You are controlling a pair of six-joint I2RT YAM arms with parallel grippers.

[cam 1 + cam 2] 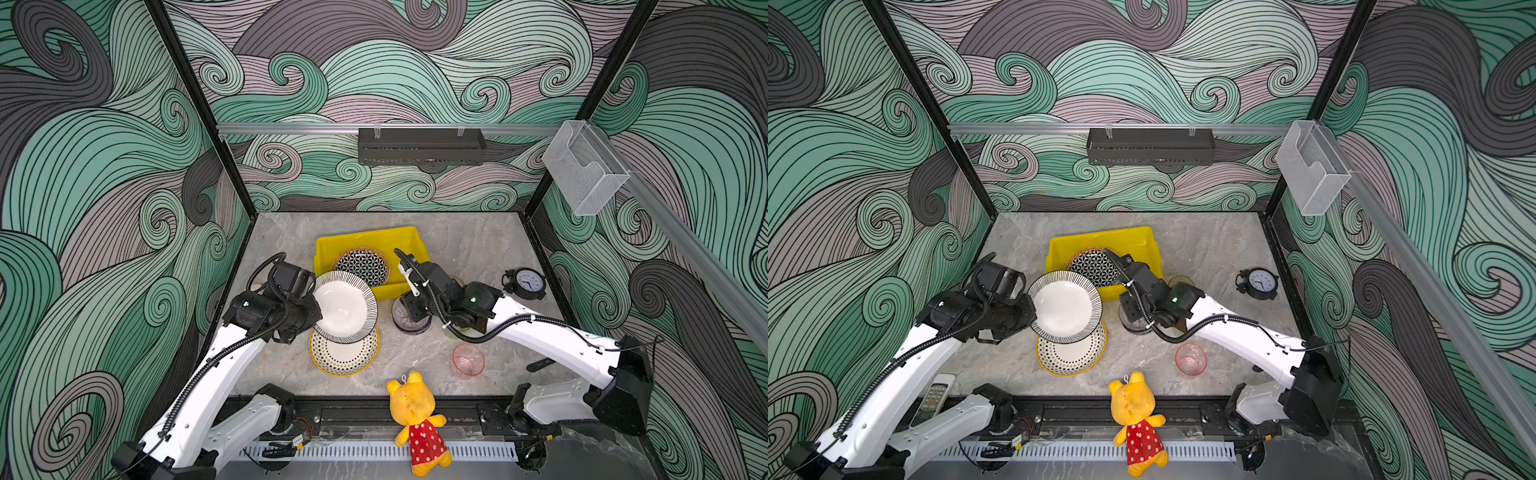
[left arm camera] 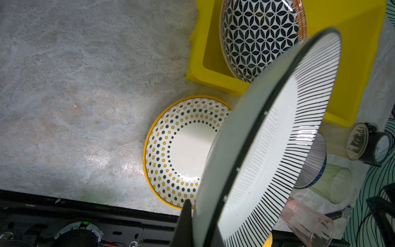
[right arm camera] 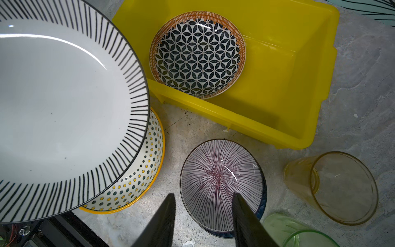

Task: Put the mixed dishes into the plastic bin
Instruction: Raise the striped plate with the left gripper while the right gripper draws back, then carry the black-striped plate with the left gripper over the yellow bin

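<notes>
Presently the left fingers [image 2: 184, 222] are seen clamped on the nine o'clock rim of the round white ceramic plate with a black striped rim [image 1: 345, 307] (clock directions are read in both top views, twelve toward the back wall). The right fingers [image 3: 245, 220] are parted partway and nothing is gripped. They are hung over the small purple-striped ceramic bowl [image 3: 220, 181], one finger outside its rim and one above its hollow; whether it is touched cannot be told.

The striped plate is held hollow-up and tilted above the grey marbled counter [image 1: 457, 249], its free rim pointed to three o'clock. Being round, it offers no long axis, only the line from grip to far rim, run nine to three. Its six o'clock part is hung over the round dotted yellow-edged plate [image 1: 344, 357], which lies flat beneath. The bright yellow rectangular plastic bin [image 1: 365, 235] is found just beyond, at one o'clock, its long axis set roughly nine to three. The round black-and-white geometric plate [image 1: 361, 266] is set inside it.

The glazed ceramic is judged stiff, weighty, slick and breakable. A one-edge pinch is judged liable to let the plate droop or slip, so the rim should be taken deep. The bowl is best taken by its rim, one finger within.
</notes>
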